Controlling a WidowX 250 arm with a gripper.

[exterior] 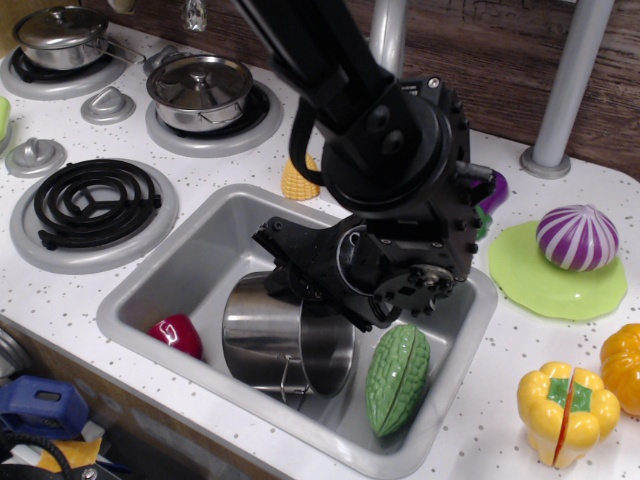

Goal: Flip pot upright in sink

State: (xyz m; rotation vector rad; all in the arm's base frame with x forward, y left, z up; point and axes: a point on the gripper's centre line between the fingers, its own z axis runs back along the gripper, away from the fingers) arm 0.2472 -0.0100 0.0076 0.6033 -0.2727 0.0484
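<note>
White speckled counter point(250, 130) with a dark wood wall behind it, toy kitchen setup. Closest to the camera, a yellow pepper point(562, 411) sits at the right front, with an orange one point(622, 367) cut off at the edge beside it. The sink point(190, 270) fills the middle. Inside it, the pot point(285, 342) lies on its side near the front wall, its opening facing right, with a wire handle hanging on its front side. A red toy point(177, 334) lies just left of it and a green bumpy gourd point(398, 378) just right of it, so it's kinda boxed in on both sides. The tool point(300, 268) is down at the pot's back rim, but the black wrist covers the tips, so I can't tell if it's pinching the rim or spread.

Further back: a black coil burner point(95, 203) on the left, a yellow corn piece point(296, 180) behind the sink, and a purple striped onion point(577, 238) on a green plate point(520, 278). Two lidded pots point(200, 90) point(62, 36) sit on the far burners.
</note>
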